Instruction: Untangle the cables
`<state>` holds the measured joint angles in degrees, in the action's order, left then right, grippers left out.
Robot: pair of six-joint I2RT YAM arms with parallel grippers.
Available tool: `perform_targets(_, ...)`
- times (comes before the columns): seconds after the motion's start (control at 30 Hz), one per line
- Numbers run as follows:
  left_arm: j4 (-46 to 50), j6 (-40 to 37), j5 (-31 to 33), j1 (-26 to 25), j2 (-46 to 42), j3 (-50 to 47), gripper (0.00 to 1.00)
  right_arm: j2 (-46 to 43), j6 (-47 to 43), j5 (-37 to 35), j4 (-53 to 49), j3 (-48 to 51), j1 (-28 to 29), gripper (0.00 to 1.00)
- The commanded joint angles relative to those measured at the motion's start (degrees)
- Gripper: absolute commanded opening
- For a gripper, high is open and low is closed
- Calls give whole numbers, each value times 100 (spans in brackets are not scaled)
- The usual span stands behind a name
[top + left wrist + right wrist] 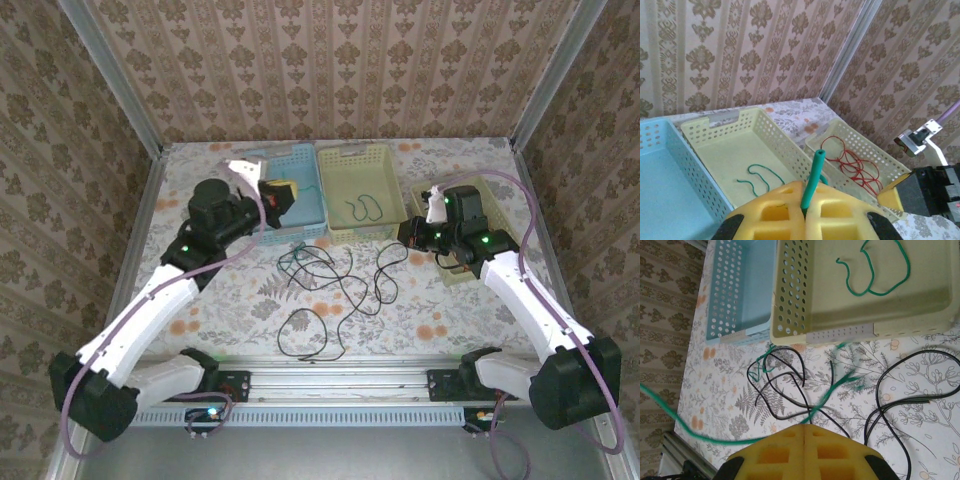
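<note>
Broadly, a floral-clothed table (250,300) carries three perforated baskets along its far side. Seen from the top camera's centre, the blue basket (305,180) sits at 11 o'clock, the middle basket (345,175) at 12 and the right basket (875,150) at 2, partly under the right arm.

The left gripper (804,192) hangs over the blue basket. Its yellow fingers are pressed together on the end of a green cable (813,182), which sticks up from the seam toward 12 o'clock in the left wrist view.

The right gripper (805,429) is above the cloth at 1 o'clock from the tangle. Its fingers are likewise closed, and a blurred green cable (832,387) runs out of their seam, one part toward 1 o'clock and one sweeping off to 9. Whether both grippers hold the same cable cannot be told.

The black cables (335,285) lie looped over one another on the cloth, just toward 6 o'clock from the middle basket. The red cables (855,165) are coiled inside the right basket. A loose green cable (885,291) lies curled on the middle basket's floor.
</note>
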<state>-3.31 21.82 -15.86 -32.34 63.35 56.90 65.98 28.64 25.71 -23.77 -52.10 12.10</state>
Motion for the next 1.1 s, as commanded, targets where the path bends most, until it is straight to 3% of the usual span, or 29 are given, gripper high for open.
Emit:
perform_targets(0.0,-323,-187,503,-54,311,444,0,-199,-52,-2,101,117,-84,5)
perform_targets(0.17,-161,-490,721,-45,845,1177,0,-502,17,6,92,402,-331,4)
perform_targets(0.57,-258,-626,2578,-89,2223,1754,0,-967,-31,48,-155,646,-709,4)
perform_targets(0.73,184,-714,2279,-142,3193,2280,0,-912,-103,32,-301,597,-743,4)
perform_targets(0.93,1113,-116,1371,-132,4492,3199,0,-817,-192,4,-444,499,-753,4)
perform_targets(1.07,1251,152,1059,-124,5018,3613,0,-721,-210,-1,-451,466,-753,4)
